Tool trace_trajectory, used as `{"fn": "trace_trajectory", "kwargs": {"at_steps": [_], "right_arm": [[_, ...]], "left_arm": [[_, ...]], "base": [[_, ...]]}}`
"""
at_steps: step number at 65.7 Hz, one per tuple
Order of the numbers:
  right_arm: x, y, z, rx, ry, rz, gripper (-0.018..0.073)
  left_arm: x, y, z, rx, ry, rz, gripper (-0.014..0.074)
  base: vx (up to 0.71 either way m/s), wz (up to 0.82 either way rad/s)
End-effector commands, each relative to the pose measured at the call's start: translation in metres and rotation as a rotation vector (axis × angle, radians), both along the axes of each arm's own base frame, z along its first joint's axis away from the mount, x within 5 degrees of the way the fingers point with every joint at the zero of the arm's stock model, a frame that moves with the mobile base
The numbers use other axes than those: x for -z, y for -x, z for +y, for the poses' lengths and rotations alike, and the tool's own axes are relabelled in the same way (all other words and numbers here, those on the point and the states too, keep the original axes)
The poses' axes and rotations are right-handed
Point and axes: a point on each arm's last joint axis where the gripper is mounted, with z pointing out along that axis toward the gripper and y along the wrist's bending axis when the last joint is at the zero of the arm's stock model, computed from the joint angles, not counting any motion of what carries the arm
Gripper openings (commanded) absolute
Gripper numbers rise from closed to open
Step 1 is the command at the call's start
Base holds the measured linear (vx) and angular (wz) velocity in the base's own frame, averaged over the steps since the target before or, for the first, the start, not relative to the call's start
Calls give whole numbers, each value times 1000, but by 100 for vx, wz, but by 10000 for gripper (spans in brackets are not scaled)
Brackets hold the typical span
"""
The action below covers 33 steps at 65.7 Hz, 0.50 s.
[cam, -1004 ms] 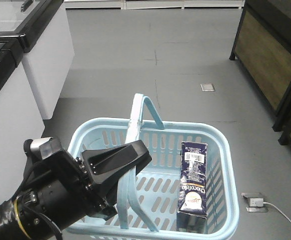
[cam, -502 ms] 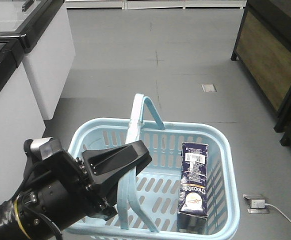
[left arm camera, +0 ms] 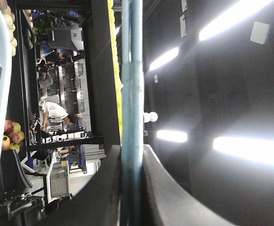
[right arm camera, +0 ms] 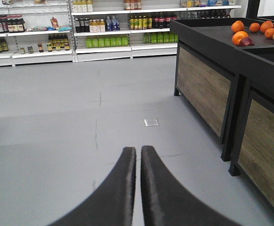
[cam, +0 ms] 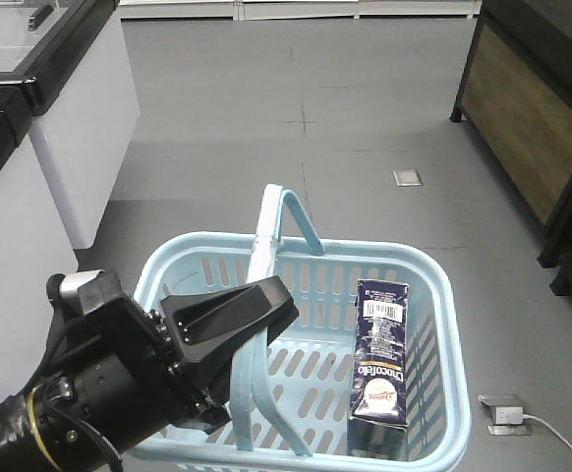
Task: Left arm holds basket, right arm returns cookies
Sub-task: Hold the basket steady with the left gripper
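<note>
The cookies (cam: pixel 381 369) lie lengthwise in the right side of the basket (cam: pixel 178 258), close against its right wall. The basket seems to hang clear of the floor (cam: pixel 365 118) by one handle (left arm camera: pixel 131 84), which is pinched between the jaws of the left arm (cam: pixel 99 393). On the right arm (right arm camera: pixel 123 188) the jaws are pressed together and empty, facing open floor rather than the basket.

The long box is likely the weak point. A swing or tilt of the basket could make it slide. The wall beside it leaves little room for a jaw, so a reach may snag the slots or the handle. A downward push could drag the thin handle through the left grip.
</note>
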Motion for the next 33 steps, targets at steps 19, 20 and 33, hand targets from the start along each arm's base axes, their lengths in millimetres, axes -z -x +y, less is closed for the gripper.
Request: {"fn": "trace_trajectory", "kwargs": {"at_steps": [19, 20, 33], "right_arm": [[-1, 0, 0, 6, 16, -65, -10], [-1, 0, 0, 6, 16, -65, -10], [-1, 0, 0, 6, 16, -65, -10]], "left_arm": [[-29, 4, 3, 13, 167, -114, -3], [-29, 4, 3, 13, 167, -114, -3], [-29, 4, 3, 13, 167, -114, -3]], "base": [[13, -1], [12, 6], [13, 14]]}}
